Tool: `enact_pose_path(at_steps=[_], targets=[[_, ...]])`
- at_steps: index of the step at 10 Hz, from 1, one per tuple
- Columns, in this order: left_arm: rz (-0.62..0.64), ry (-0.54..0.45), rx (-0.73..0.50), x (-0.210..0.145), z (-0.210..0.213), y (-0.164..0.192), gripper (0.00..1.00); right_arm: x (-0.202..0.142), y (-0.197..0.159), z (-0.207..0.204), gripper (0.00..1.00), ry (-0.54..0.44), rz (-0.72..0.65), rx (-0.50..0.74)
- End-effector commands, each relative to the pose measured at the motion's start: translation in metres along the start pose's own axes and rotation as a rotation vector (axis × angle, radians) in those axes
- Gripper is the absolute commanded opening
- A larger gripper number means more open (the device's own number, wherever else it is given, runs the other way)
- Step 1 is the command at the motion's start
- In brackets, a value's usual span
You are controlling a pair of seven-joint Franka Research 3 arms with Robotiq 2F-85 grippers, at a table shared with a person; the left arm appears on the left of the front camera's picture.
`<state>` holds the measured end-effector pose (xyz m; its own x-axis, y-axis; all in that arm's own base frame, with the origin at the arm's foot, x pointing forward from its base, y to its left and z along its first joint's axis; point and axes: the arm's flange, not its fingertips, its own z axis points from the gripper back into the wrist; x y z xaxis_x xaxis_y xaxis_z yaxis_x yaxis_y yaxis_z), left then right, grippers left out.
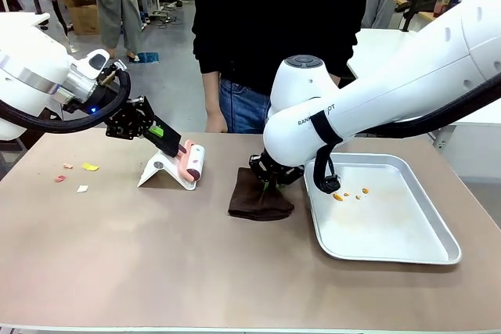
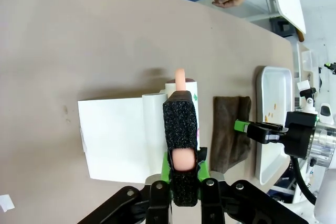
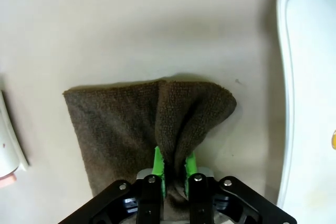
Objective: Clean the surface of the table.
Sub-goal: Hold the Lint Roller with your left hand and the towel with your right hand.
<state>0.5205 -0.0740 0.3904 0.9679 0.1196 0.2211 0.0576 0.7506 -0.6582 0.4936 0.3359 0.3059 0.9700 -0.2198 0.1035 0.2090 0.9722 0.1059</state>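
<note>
The right tool (image 3: 174, 161) is clenched on a raised fold of the brown cloth (image 3: 115, 124), the fold pinched between its 2 green pads (image 3: 159, 163). The rest of the cloth lies flat and partly doubled on the worktop (image 1: 156, 271), near its middle; the beige-brown worktop spans the whole width of the front view. In that view the right tool (image 1: 270, 177) stands over the cloth's far edge, with the white right arm coming down from the cloth's right.

Just right of the cloth, close but apart from it, sits a metal tray (image 1: 391, 256). A few small orange crumbs (image 1: 348, 195) lie in the tray's end nearer the cloth.

Left of the cloth, the left tool (image 2: 182, 158) grasps the pink handle of a lint roller (image 1: 194, 162), 1 black finger (image 2: 180, 124) on each side of the handle. The roller rests on a folded white stand (image 1: 160, 171), which sits near the cloth's left side without touching it.

Well left of the cloth, past the stand, 4 small scraps (image 1: 82, 188) lie loose on the worktop: yellow, red, white and orange.

Beyond the cloth, a person (image 1: 266, 21) in a dark top stands at the worktop's far edge.
</note>
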Motion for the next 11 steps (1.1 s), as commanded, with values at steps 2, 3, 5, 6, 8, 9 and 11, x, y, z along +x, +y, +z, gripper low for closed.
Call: enact_pose_path(at_steps=[2, 3, 5, 6, 8, 9, 11], targets=[[-0.013, -0.03, -0.015, -0.002, -0.003, -0.004, 0.0, -0.001, -0.008, -0.012, 0.0, 0.02, -0.018, 0.008], [-0.016, -0.033, -0.019, -0.003, -0.002, -0.004, 0.0, -0.001, -0.008, -0.012, 0.0, 0.024, -0.02, 0.012], [-0.03, -0.041, -0.05, -0.007, 0.006, -0.006, 0.0, 0.001, -0.02, 0.002, 0.0, 0.029, -0.019, 0.08], [-0.041, -0.063, -0.079, -0.01, 0.016, -0.008, 0.0, 0.001, -0.033, 0.016, 0.0, 0.038, -0.02, 0.161], [-0.067, -0.088, -0.175, -0.022, 0.049, -0.011, 0.0, -0.004, -0.079, 0.053, 0.0, -0.004, 0.002, 0.421], [-0.083, -0.102, -0.223, -0.03, 0.064, -0.009, 0.0, -0.012, -0.1, 0.07, 0.0, -0.018, 0.03, 0.554], [-0.101, -0.097, -0.311, -0.045, 0.097, 0.0, 0.09, -0.019, -0.138, 0.087, 0.0, 0.068, 0.081, 0.818]])
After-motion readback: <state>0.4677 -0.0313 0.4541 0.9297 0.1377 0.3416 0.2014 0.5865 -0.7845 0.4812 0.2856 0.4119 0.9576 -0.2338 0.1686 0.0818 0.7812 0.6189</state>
